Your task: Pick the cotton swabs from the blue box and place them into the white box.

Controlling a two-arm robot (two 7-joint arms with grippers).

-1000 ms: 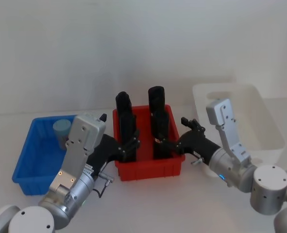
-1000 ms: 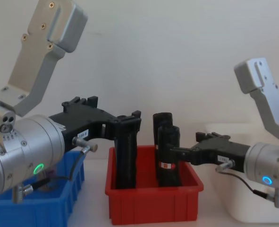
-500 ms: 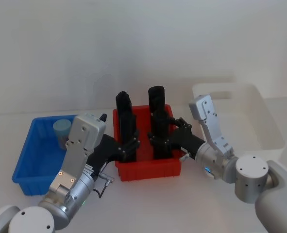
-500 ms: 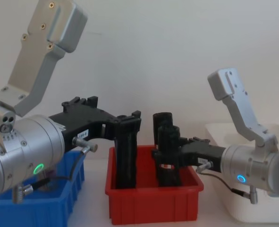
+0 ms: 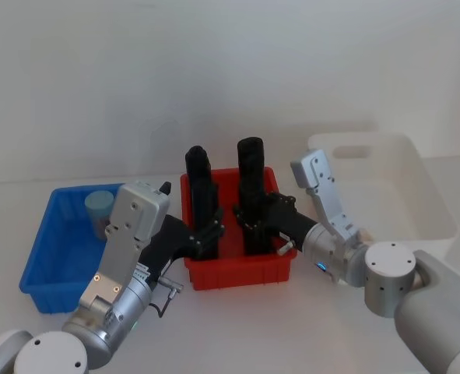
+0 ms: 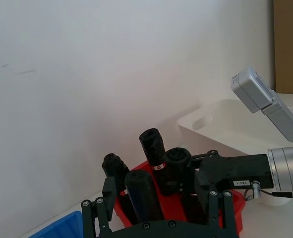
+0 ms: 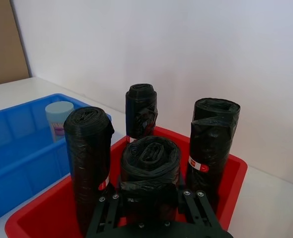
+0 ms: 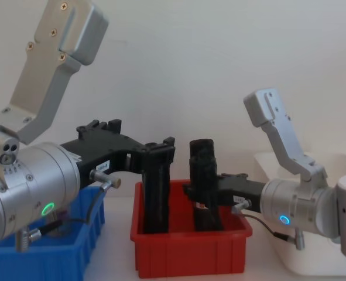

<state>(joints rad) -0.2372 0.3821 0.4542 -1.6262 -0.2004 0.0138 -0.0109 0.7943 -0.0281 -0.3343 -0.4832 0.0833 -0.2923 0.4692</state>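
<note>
While both grippers sit over the red bin (image 5: 237, 269), left gripper (image 5: 208, 232) is open and empty and right gripper (image 5: 253, 226) is closing on a black roll (image 5: 201, 204); one cotton swab jar (image 5: 99, 209) is seen in the blue box (image 5: 54, 273) at 9 o'clock.

No text can be read for certain. A small white sticker (image 6: 240, 183) on the right gripper (image 6: 211, 174) carries dark characters too small to make out, and a like sticker (image 8: 103, 167) sits on the left gripper (image 8: 155, 153). The black rolls (image 7: 213, 134) wear white-and-red bands (image 7: 198, 165), and the swab jar (image 7: 58, 119) a purple label; their print is illegible.
</note>
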